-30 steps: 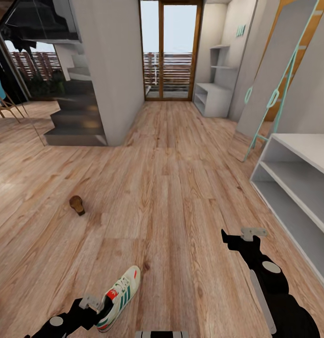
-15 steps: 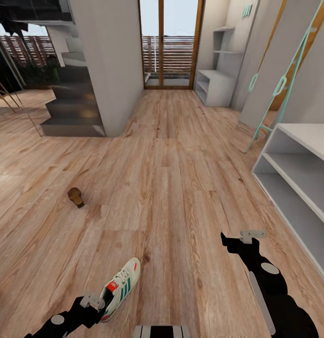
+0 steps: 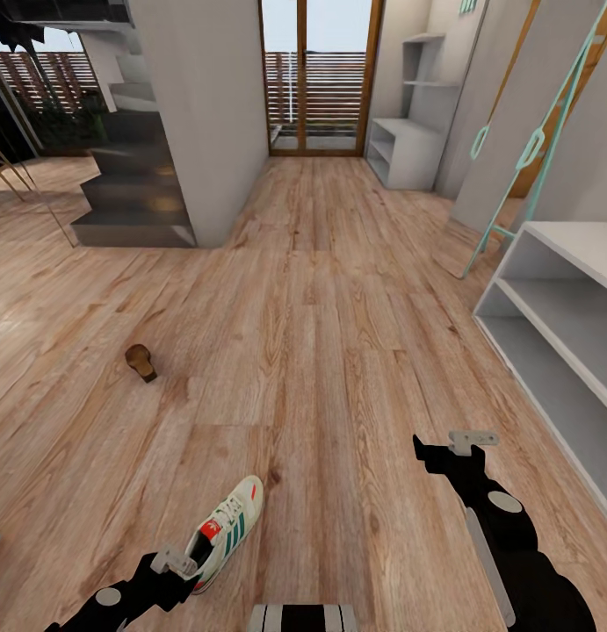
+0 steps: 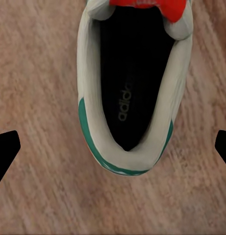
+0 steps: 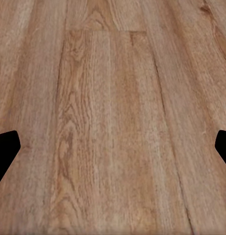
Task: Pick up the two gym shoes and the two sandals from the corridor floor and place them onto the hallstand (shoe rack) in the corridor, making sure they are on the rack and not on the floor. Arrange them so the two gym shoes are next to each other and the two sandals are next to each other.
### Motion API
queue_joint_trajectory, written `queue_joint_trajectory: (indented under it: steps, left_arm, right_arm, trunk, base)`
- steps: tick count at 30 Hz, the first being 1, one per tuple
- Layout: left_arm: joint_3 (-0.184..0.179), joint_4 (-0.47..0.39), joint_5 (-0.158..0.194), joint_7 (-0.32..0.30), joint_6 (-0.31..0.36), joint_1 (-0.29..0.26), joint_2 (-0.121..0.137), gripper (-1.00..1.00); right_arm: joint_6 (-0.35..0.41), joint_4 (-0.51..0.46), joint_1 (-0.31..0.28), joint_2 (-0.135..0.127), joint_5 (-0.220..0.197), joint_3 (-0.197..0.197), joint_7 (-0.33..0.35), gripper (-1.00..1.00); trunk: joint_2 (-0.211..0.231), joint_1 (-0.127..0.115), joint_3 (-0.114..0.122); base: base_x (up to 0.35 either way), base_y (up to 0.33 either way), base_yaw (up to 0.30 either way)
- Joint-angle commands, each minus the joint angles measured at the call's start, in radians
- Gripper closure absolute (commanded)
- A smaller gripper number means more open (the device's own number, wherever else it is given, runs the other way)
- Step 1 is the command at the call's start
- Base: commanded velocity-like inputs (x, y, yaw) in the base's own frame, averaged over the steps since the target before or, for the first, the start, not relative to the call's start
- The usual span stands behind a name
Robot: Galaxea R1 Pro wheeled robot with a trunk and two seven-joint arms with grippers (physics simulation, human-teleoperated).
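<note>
Left gripper (image 4: 113,147) fingers spread over gym shoe (image 3: 226,529) heel at 7 o'clock; right gripper (image 5: 113,147) spread above bare corridor floor (image 3: 321,351)

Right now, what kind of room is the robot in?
Most likely a home corridor or entry hall: wood-plank floor, a grey shoe rack along the right wall, a glazed door at the far end and a staircase on the left. A gym shoe lies on the floor.

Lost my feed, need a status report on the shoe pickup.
Left claw open over sneaker heel, not gripping. Right claw open above bare floor. Rack on the right; nothing blocking.
</note>
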Motion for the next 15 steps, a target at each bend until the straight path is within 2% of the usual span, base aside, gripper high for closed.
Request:
queue_joint_trajectory:
  steps: [1, 5, 15]
  left_arm:
    - [0.0, 0.0, -0.01, -0.001, -0.007, 0.0, 0.0, -1.0]
    - [0.001, 0.0, -0.008, 0.0, -0.009, 0.0, 0.0, -1.0]
    - [0.001, 0.0, -0.007, 0.0, -0.01, 0.0, 0.0, -1.0]
  right_arm:
    - [0.006, -0.001, -0.001, 0.0, 0.0, 0.0, 0.0, -1.0]
    - [0.006, -0.001, 0.0, 0.0, 0.001, 0.0, 0.0, -1.0]
    - [0.005, 0.001, 0.0, 0.0, 0.001, 0.0, 0.0, -1.0]
  trunk:
    - [0.0, 0.0, -0.001]
    - [0.0, 0.0, -0.001]
    - [-0.003, 0.004, -0.039]
  base:
    - [0.0, 0.0, 0.0]
    - [0.0, 0.0, 0.0]
    - [0.0, 0.0, 0.0]
